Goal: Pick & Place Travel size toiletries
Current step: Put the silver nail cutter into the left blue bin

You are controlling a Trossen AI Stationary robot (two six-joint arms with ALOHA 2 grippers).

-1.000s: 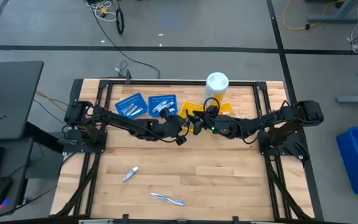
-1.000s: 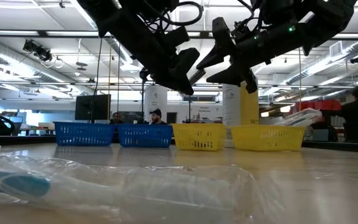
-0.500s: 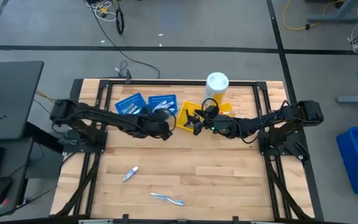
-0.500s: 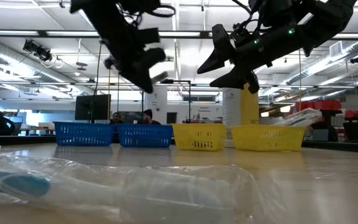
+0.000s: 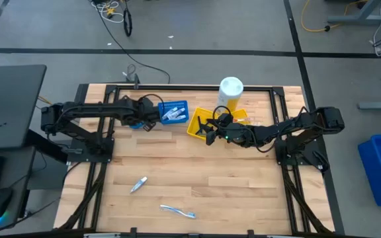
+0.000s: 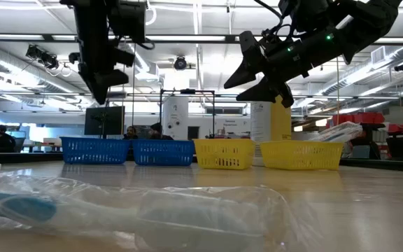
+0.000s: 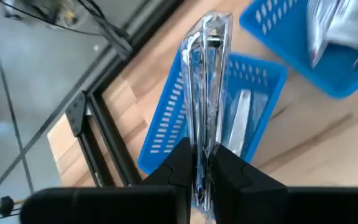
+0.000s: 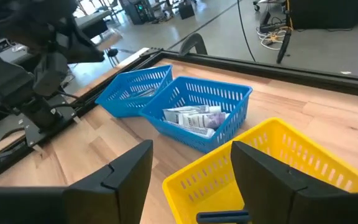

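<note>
Toothbrush [image 7: 205, 93] in clear wrap stood pinched upright between the closed fingers of the left gripper [image 7: 202, 163], directly above the leftmost of two blue baskets [image 7: 166, 124]. Two more wrapped items [image 5: 138, 184] lay on the near table [image 5: 243, 192]. The right gripper [image 8: 188, 171] hovered above two yellow baskets [image 8: 278, 155], fingers spread wide and empty.

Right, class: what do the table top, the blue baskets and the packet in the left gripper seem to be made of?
Table top: pale wood, visible plank seams. Blue baskets: likely moulded plastic, slotted walls, slight sheen. Packet in the left gripper: clear glossy plastic wrap, probably; contents hard to tell.
</note>
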